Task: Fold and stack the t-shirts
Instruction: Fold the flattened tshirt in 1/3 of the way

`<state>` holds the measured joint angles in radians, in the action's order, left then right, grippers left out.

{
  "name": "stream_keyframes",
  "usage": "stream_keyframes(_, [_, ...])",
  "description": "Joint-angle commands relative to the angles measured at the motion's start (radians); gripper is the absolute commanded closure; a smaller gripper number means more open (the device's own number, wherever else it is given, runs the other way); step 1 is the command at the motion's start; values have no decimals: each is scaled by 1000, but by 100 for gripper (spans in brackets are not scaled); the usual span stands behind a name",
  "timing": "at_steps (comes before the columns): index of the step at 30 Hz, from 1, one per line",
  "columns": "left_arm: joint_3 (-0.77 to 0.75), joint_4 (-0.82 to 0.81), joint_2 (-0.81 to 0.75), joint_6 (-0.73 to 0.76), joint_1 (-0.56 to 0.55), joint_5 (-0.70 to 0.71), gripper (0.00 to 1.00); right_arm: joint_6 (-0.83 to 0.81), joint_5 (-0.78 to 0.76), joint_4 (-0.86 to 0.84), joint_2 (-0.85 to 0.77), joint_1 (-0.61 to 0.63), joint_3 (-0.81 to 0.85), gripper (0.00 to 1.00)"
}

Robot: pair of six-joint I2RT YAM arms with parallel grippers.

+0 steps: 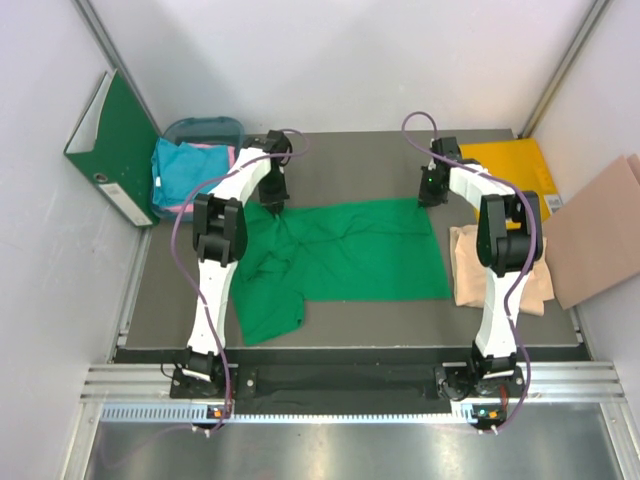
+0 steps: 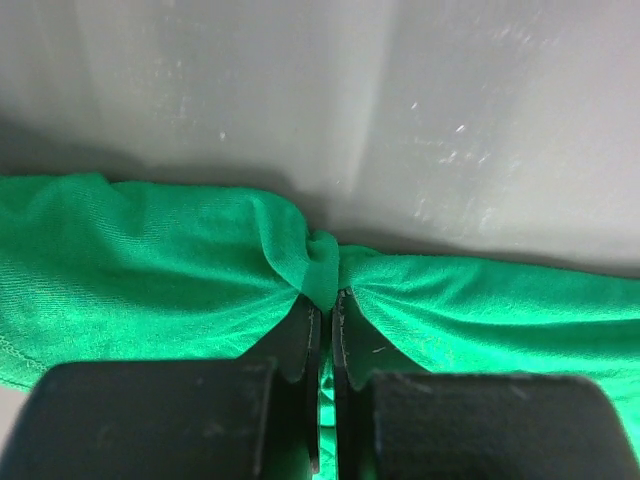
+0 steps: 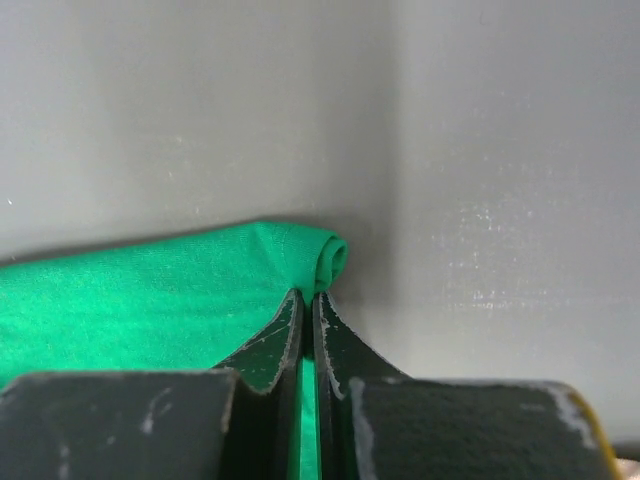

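Pinching, left gripper [image 1: 274,203]: jaws are closed tight on a small fold of the green t-shirt [image 1: 360,250]. In the left wrist view the cloth [image 2: 150,290] puckers up between the fingertips [image 2: 325,300].
Right gripper [image 1: 428,196]: jaws are pressed together on the shirt's far right corner. In the right wrist view a rolled edge of green cloth [image 3: 130,300] sits just above the tips [image 3: 307,298].
Green t-shirt: spread across the middle of the grey table [image 1: 340,160], held along its far edge by both grippers. It is flat on the right and bunched and wrinkled on the left, with a sleeve trailing toward the near edge.
Teal-blue t-shirt [image 1: 180,170]: crumpled at the far left corner, in a clear tub [image 1: 205,128].
Pink t-shirt [image 1: 205,147]: only thin edges show around the teal one.
Beige-peach t-shirt [image 1: 465,270]: lies at the right side, just beside the green shirt and partly hidden by the right arm.
Green ring binder [image 1: 115,145]: leans against the left wall.
Yellow folder [image 1: 505,165]: lies flat at the far right corner.
Brown cardboard [image 1: 600,240]: leans against the right wall.
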<state>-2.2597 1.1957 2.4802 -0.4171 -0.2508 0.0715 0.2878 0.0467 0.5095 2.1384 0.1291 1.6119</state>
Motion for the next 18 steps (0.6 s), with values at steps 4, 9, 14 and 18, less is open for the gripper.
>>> stream_keyframes(4, [-164, -80, 69, -31, 2, -108, 100, -12, -102, -34, 2, 12, 57, 100])
stream_keyframes(9, [-133, -244, 40, -48, -2, -165, 100, -13, -198, -77, -11, 9, 65, 100])
stream_keyframes(14, [-159, -311, 57, -66, 4, -142, 100, -9, -220, -140, 18, -5, 91, 100])
stream_keyframes(18, [-166, -352, 48, -72, 21, -148, 100, -38, -223, -235, 41, -6, 117, 100])
